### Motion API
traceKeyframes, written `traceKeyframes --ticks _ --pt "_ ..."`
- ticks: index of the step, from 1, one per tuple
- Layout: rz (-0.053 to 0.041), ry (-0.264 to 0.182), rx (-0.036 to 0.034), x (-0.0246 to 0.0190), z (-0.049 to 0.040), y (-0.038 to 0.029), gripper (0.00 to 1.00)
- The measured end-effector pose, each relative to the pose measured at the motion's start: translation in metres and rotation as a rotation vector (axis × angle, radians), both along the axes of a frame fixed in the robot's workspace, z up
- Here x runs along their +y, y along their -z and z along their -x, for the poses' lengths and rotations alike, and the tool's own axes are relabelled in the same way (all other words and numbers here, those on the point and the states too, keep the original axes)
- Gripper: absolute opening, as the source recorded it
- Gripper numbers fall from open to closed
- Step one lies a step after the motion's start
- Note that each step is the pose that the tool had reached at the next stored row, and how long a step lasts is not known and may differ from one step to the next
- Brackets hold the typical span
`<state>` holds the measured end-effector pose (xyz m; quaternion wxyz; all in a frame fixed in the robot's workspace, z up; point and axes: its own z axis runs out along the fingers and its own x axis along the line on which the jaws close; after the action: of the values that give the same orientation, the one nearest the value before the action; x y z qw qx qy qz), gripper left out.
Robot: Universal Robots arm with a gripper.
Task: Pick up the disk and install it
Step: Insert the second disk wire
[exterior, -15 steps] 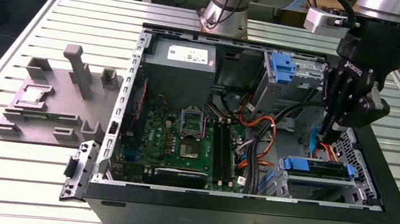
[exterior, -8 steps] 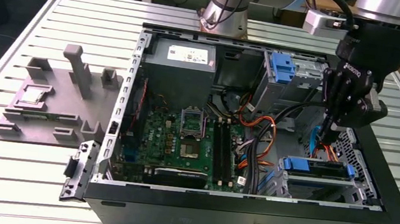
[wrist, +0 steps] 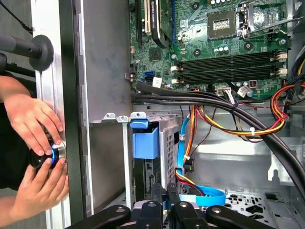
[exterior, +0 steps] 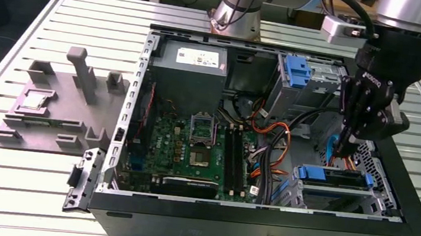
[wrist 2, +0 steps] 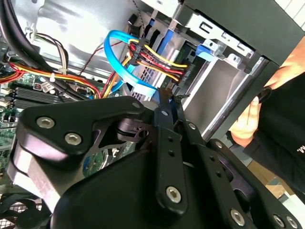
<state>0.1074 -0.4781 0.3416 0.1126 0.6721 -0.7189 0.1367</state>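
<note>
The disk (exterior: 343,178) is sitting in the drive cage (exterior: 368,198) at the front corner of the open PC case (exterior: 261,234), on the exterior view's right. Its blue rail end can be seen poking out of the cage. In the first wrist view the same blue rail tab (wrist: 145,142) is seen at the mouth of the cage, with the blue data cable (wrist: 209,195) and the bundle of power wires (wrist: 281,107) running close by.

The gripper (exterior: 342,149) is hung straight above that cage, just beside the disk. The jaws look drawn nearly together, and nothing can be seen pinched between them. Whether the tips are actually touching the disk can't be made out.

As for handling, a drive like this would be expected to be dense for its size and fully rigid, so no flex is to be counted on. The metal faces are probably slick, and the thing is best treated as shock-sensitive. It's likely best gripped across the long edges on the plastic rails and kept level, with the label face and the board side left alone.

A person's hand (wrist: 33,124) is seen outside the case wall, on a small black knob (wrist: 45,157).
</note>
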Motion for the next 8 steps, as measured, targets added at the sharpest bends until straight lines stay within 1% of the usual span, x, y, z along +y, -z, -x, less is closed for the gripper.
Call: traceKeyframes --ticks 2,3,8 --pt "-0.0048 0.0 -0.0013 -0.0042 0.0003 0.0008 0.16" --pt "-0.006 0.0 -0.0016 -0.0052 0.0004 0.001 0.16" --pt "-0.0064 -0.001 -0.0022 -0.0055 0.0004 0.001 0.16"
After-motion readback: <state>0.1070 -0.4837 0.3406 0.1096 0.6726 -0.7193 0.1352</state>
